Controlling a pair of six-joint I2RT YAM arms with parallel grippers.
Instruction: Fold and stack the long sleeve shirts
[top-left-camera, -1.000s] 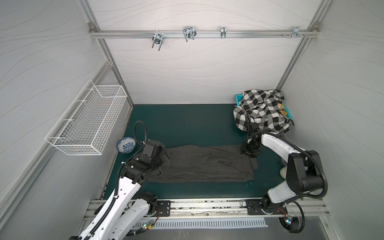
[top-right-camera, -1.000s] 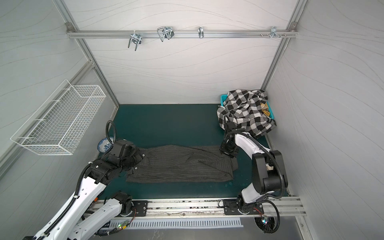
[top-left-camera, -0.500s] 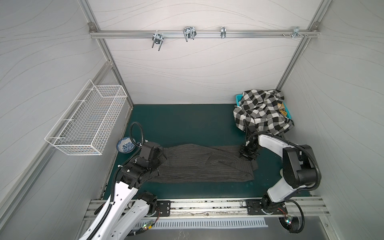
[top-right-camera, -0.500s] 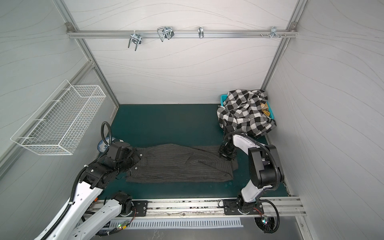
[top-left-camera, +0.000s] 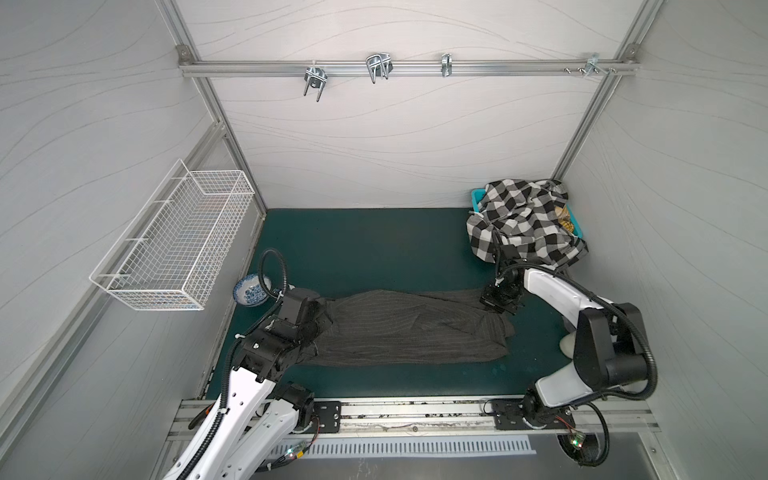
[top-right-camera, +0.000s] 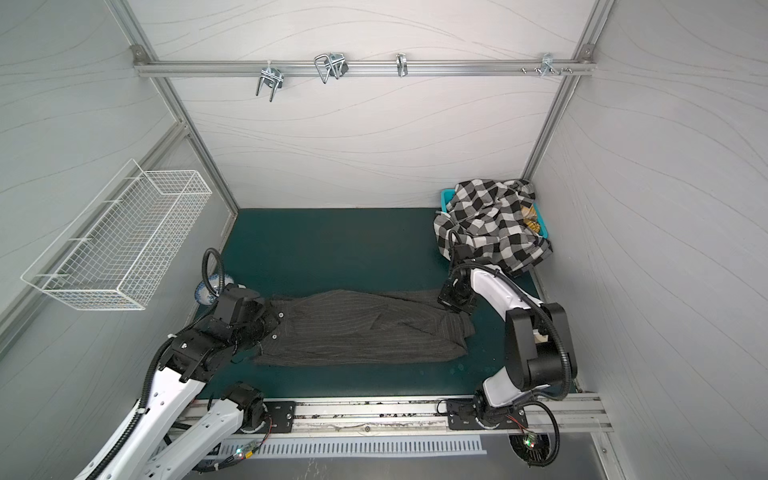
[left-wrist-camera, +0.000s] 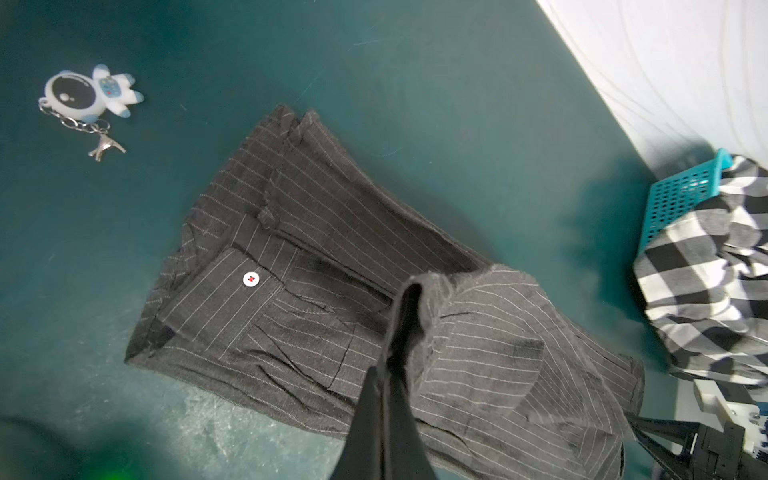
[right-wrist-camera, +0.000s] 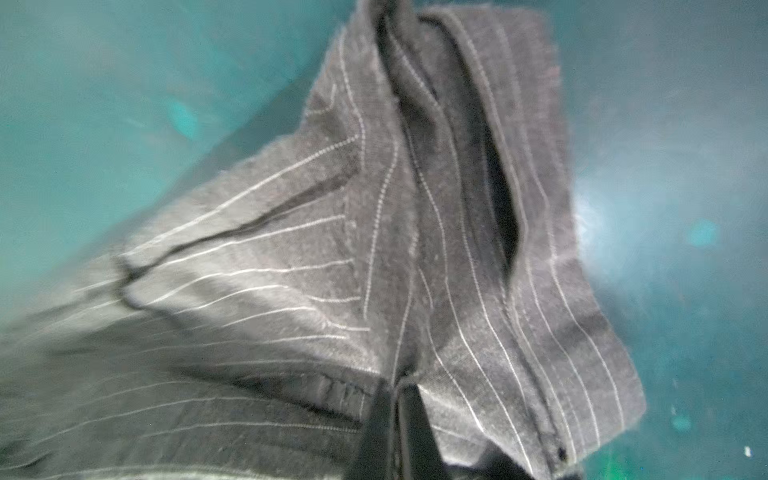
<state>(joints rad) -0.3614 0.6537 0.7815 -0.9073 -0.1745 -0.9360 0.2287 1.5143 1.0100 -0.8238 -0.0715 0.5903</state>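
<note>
**Step in hand.** The pinstriped shirt (top-left-camera: 411, 328) is judged to be mid-fold. It has been laid as a long, narrowed band running left to right across the near half of the tabletop (top-left-camera: 374, 249). The checked shirt (top-left-camera: 523, 224) is heaped, unfolded, over the teal basket (left-wrist-camera: 681, 199) in the far right corner, so stacking is not yet possible.

**Pincers.** The left pincer (left-wrist-camera: 399, 332) is pressed together on the left end of the band. In the left wrist view a flap of striped cloth is seen raised and draped over its fingers. The right pincer (right-wrist-camera: 395, 395) is set at the far right corner of the band. Its fingers appear drawn together on a ridge of cloth that tents up toward them, though that view is blurred.

**Position of the shirt.** The band is stretched between the two pincers, with its middle resting flat on the tabletop. The checked shirt lies just beyond the right pincer but is not touched by it.

**Next move.** It is judged that both ends must be lifted evenly and one end carried over onto the other. Even tension will be needed so that the folded layers are not pulled apart.
</note>
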